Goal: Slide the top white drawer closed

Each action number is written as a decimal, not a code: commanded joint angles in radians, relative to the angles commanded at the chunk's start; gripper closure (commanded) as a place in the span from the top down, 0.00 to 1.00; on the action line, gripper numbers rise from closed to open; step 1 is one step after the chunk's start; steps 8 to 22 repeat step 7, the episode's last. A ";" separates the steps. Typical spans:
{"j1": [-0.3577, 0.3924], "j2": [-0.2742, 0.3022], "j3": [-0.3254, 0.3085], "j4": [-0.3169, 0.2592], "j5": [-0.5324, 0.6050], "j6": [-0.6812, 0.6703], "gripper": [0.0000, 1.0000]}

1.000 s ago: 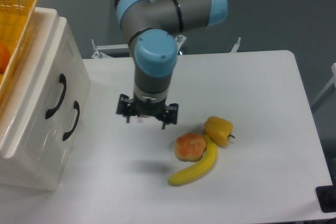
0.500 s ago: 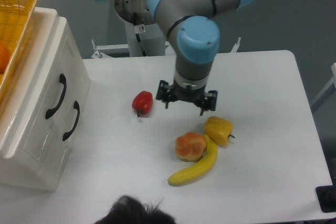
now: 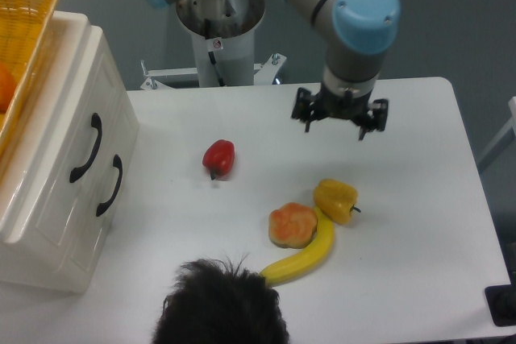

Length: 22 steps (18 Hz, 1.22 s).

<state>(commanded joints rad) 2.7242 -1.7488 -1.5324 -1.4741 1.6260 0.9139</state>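
Cabinet (image 3: 48, 199), white plastic, stands at the left edge of the table (image 3: 419, 199). The top white drawer (image 3: 68, 130) is the upper of its two fronts, with a curved black handle (image 3: 87, 148); its front lies about level with the lower drawer front (image 3: 101, 199), which carries its own black handle (image 3: 110, 185). Whether a small gap remains cannot be told from this angle. A yellow woven basket (image 3: 24, 14) sits on top of the cabinet, with part of an orange fruit (image 3: 5, 86) showing inside at the frame's left edge.

The gripper (image 3: 339, 121) hangs over the far side of the table, well apart from the cabinet, fingers spread and holding nothing.

On the table, right of the cabinet: a red pepper (image 3: 218, 156) alone; further right a cluster of a peach-coloured fruit (image 3: 292, 225), a banana (image 3: 302, 258) and a yellow pepper (image 3: 335, 199), each touching or just beside the next. Bare tabletop lies between the red pepper and the drawer fronts.

A dark-haired head (image 3: 219, 304) intrudes at the bottom edge, near the banana's tip.
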 joint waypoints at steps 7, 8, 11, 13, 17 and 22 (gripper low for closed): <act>0.100 0.015 -0.002 -0.003 -0.005 0.092 1.00; 0.100 0.015 -0.002 -0.003 -0.005 0.092 1.00; 0.100 0.015 -0.002 -0.003 -0.005 0.092 1.00; 0.100 0.015 -0.002 -0.003 -0.005 0.092 1.00; 0.100 0.015 -0.002 -0.003 -0.005 0.092 1.00; 0.100 0.015 -0.002 -0.003 -0.005 0.092 1.00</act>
